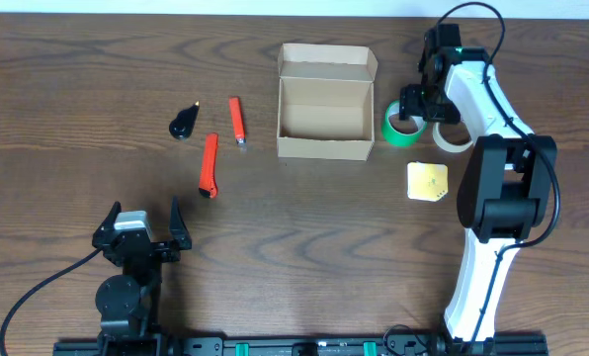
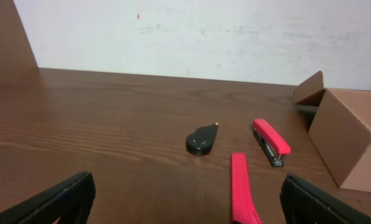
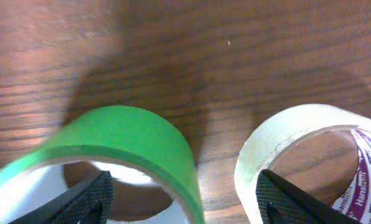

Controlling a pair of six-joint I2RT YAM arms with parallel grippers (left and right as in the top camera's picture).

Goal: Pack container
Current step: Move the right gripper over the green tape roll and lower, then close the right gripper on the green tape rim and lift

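The container (image 1: 324,107) is an open tan cardboard box with its flap folded back, standing at the table's back centre; its corner (image 2: 350,140) shows at the right of the left wrist view. Just right of it lie a green tape roll (image 1: 403,130) (image 3: 120,140) and a whitish tape roll (image 1: 455,136) (image 3: 297,134), side by side. My right gripper (image 1: 428,119) (image 3: 188,202) is open low over them, one finger inside each roll's hole, straddling their neighbouring walls. My left gripper (image 1: 142,233) (image 2: 192,211) stands wide open near the front left, holding nothing.
Left of the box lie a red stapler (image 1: 237,121) (image 2: 271,140), a red box cutter (image 1: 210,164) (image 2: 241,186) and a small black teardrop-shaped item (image 1: 184,123) (image 2: 201,140). A yellow note pad (image 1: 428,182) sits in front of the tape rolls.
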